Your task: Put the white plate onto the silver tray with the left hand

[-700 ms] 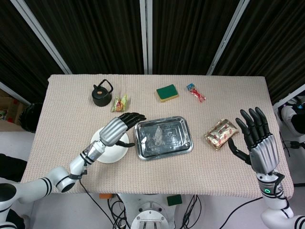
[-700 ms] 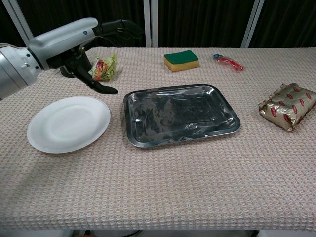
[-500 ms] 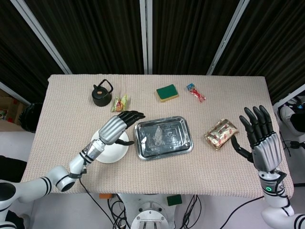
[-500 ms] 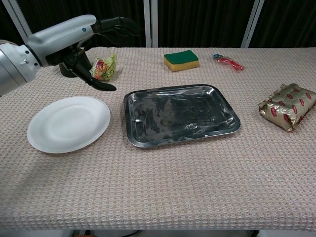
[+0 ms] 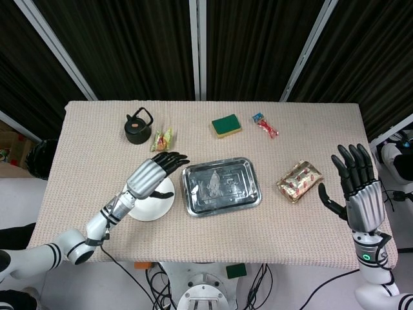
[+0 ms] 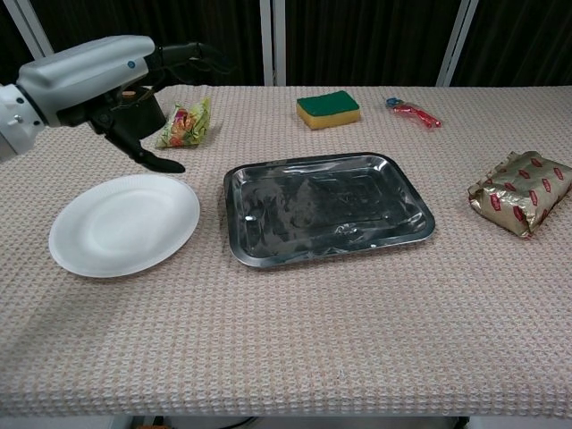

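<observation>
My left hand (image 6: 107,85) hovers empty, fingers spread, over the white plate's (image 6: 124,223) far rim. Plate sits toward the table's left-front, just left of the silver tray (image 6: 326,218). I need to drop down and toward me to grip.

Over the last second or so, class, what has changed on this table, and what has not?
The left hand, open and holding nothing, has drawn back toward the robot's left, away from the silver metal tray and above the round white plate. The right hand, also open, shifted slightly outward, away from the gold foil packet. Plate, tray and the other items stayed put.
</observation>
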Available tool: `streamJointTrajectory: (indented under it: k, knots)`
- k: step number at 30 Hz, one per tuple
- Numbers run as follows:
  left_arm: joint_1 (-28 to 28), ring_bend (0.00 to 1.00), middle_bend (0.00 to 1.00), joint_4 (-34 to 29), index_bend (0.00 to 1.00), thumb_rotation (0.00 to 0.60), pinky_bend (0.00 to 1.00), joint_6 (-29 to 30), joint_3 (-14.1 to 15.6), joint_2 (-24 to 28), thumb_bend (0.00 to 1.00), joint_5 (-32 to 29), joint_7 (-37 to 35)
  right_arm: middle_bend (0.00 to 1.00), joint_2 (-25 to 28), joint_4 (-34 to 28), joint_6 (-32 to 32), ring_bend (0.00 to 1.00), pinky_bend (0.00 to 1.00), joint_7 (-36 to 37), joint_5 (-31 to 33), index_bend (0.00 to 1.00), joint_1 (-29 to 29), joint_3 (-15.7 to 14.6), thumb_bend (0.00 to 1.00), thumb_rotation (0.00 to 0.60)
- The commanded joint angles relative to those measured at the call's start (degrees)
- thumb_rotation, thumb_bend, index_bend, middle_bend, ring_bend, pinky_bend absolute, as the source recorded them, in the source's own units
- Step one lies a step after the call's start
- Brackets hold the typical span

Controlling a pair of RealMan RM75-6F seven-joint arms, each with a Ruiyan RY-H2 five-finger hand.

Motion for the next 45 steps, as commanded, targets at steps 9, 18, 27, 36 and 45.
streamJointTrajectory:
  k: [9, 18, 27, 36, 45]
  knots:
    - [9.7, 0.12, 0.16, -0.6, 0.17, 0.600, 0.22, 6.9, 7.3, 5.6, 0.03, 0.8, 10.1, 0.00, 1.8, -0.3, 0.9, 0.00, 0.00, 1.2, 1.3, 0.00, -1.2, -0.1, 0.45, 0.600]
    - [12.9, 0.12, 0.18, 12.1, 0.19, 0.600, 0.22, 10.6, 8.8, 1.0, 0.04, 1.8, 3.3, 0.00, 2.9, -3.8, 0.6, 0.00, 0.00, 2.7, 1.8, 0.00, -2.1, -1.2, 0.45, 0.600]
    - [14.4, 0.12, 0.18, 20.9, 0.19, 0.600, 0.21, 11.1, 9.5, -2.9, 0.04, 2.0, 0.8, 0.00, 3.4, -5.7, 1.0, 0.00, 0.00, 0.9, 1.2, 0.00, -2.6, -1.1, 0.46, 0.600]
    - [15.2, 0.12, 0.18, 24.9, 0.19, 0.600, 0.21, 10.3, 9.7, -3.9, 0.04, 1.3, -0.2, 0.00, 2.7, -5.5, 0.1, 0.00, 0.00, 0.3, 1.0, 0.00, -2.6, -1.6, 0.46, 0.600]
    - [15.2, 0.12, 0.18, 29.3, 0.19, 0.600, 0.21, 9.5, 10.7, -7.0, 0.04, 2.1, -3.2, 0.00, 2.4, -5.4, -0.4, 0.00, 0.00, -0.2, 0.8, 0.00, -2.6, -1.8, 0.46, 0.600]
